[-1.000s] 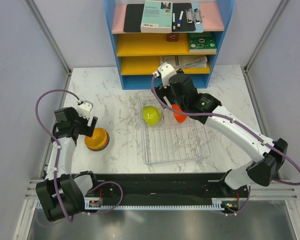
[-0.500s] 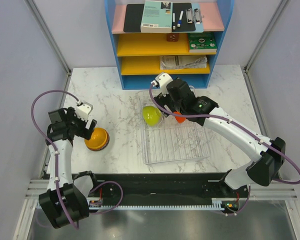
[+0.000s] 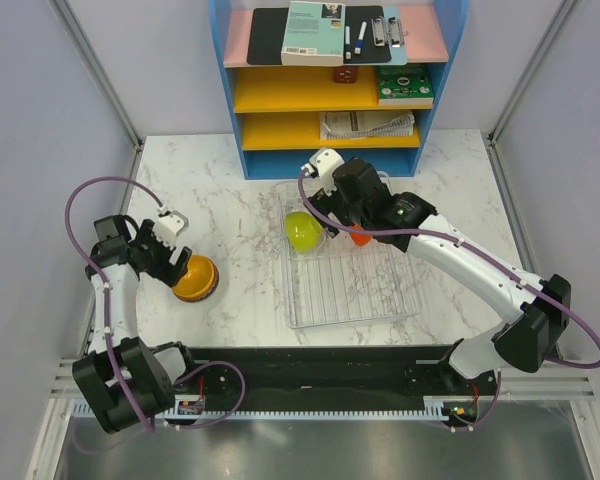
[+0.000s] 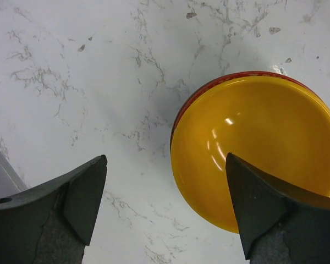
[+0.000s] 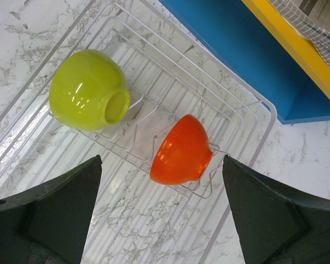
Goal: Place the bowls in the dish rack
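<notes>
The lime-green bowl (image 5: 88, 91) lies on its side in the dish rack (image 5: 220, 93), foot toward lower right. The orange bowl (image 5: 181, 149) leans tipped beside it. The yellow bowl (image 4: 258, 148) sits on the bench (image 4: 71, 66) at centre-left of the top view, seemingly mouth up. The right end effector (image 5: 160, 160) hangs released above the rack, having come down since earlier. The left end effector (image 4: 165, 165), also released, is beside the yellow bowl.

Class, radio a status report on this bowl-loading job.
Open, empty: left gripper, right gripper. In dish rack: lime bowl, orange bowl. On table by left gripper: yellow bowl. No obstruction.
</notes>
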Controlling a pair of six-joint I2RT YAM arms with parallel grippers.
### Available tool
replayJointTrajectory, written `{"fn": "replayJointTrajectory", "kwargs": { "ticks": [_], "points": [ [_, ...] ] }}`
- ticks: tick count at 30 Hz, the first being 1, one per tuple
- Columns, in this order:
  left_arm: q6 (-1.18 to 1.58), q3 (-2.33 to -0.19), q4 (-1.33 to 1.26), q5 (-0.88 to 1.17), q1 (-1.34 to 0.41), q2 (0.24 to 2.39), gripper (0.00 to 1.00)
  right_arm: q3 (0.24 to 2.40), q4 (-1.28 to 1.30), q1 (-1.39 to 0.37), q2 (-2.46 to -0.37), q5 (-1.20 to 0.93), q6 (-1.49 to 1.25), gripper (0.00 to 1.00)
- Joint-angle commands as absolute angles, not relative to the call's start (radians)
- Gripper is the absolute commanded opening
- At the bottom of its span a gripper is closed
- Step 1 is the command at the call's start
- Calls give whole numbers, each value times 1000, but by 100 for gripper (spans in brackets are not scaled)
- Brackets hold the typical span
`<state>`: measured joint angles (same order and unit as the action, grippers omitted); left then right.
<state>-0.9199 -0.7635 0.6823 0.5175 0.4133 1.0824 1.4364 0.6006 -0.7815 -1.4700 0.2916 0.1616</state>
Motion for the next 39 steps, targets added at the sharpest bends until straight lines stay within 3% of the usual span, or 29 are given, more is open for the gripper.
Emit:
{"fn": "replayJointTrajectory", "kwargs": {
  "ticks": [1,4,11,27,35,39],
  "points": [
    [-1048,-830,745,578,419,1123,88,1463,597,-781,-1451,276,156,97],
    [-1075,-841,772,586,422,1144,79,1463,598,-781,-1454,273,153,97],
    [-1089,-861,805,607,422,1183,79,1463,600,-781,-1451,267,150,97],
    [-1089,-861,808,630,425,1250,66,1473,611,-781,-1453,232,140,97],
    [-1078,-871,807,641,423,1252,36,1474,612,-779,-1454,229,137,97],
    [-1072,-879,807,646,422,1241,14,1480,614,-779,-1454,230,135,97]
  ]
}}
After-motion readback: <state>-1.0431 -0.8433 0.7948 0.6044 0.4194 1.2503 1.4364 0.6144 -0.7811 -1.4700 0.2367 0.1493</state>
